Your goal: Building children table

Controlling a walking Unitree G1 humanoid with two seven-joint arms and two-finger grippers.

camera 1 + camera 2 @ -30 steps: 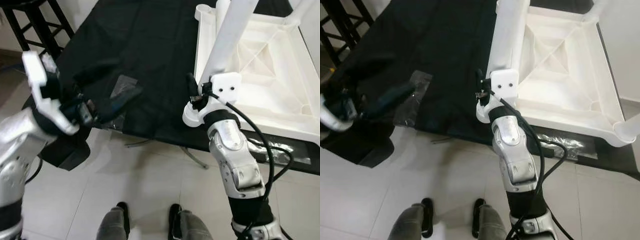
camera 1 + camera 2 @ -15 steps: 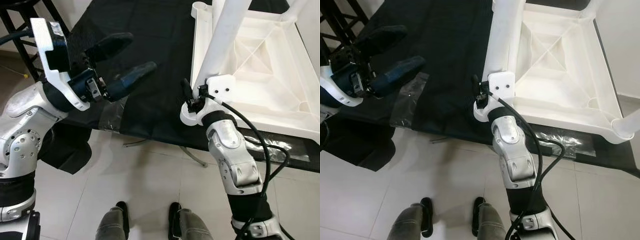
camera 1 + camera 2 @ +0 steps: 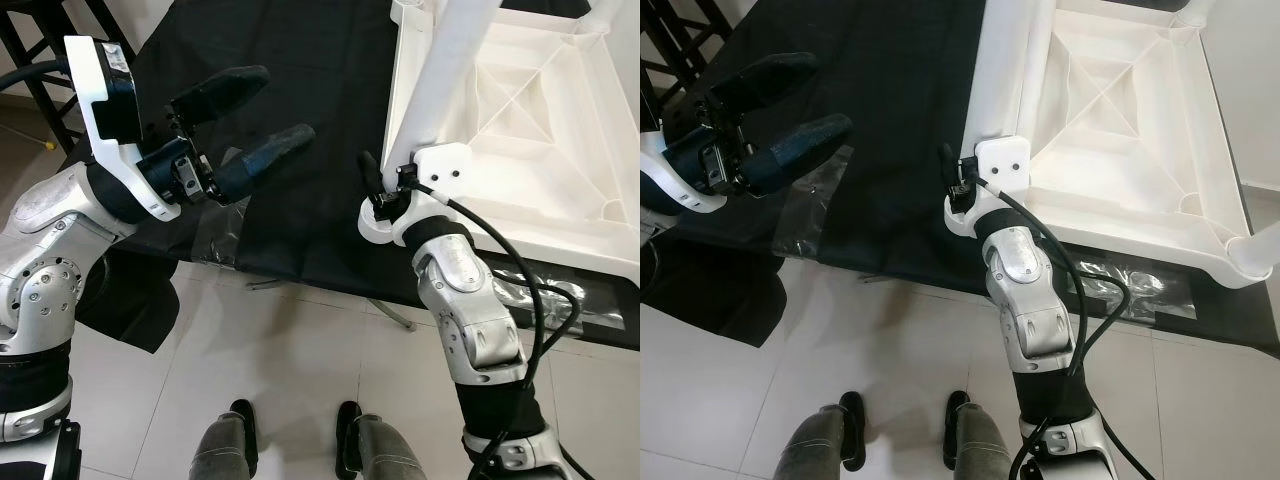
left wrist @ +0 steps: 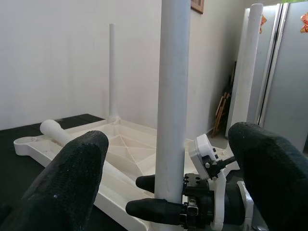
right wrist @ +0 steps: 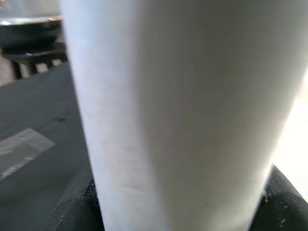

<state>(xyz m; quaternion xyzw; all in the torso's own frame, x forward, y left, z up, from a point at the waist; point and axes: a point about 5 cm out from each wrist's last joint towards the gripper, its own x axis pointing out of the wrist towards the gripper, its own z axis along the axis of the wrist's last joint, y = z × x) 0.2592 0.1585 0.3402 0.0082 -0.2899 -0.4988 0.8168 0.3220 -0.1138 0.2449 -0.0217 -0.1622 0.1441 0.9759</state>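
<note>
Right gripper (image 4: 161,195) clamps white table leg (image 3: 445,80), left gripper (image 3: 240,120) spread wide beside it.
Leg held upright at near-left corner of upturned white table (image 3: 1120,130), likely to seat it in its socket; table rests at black-covered tabletop (image 3: 300,90) near-right corner; tiled floor (image 3: 760,390), white walls.

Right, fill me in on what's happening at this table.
The robot is assembling a white plastic children's table, lying upside down on a black cloth-covered surface. The right pincer is clamped around an upright white table leg at the near corner. The left pincer hovers open beside it, holding nothing.
</note>
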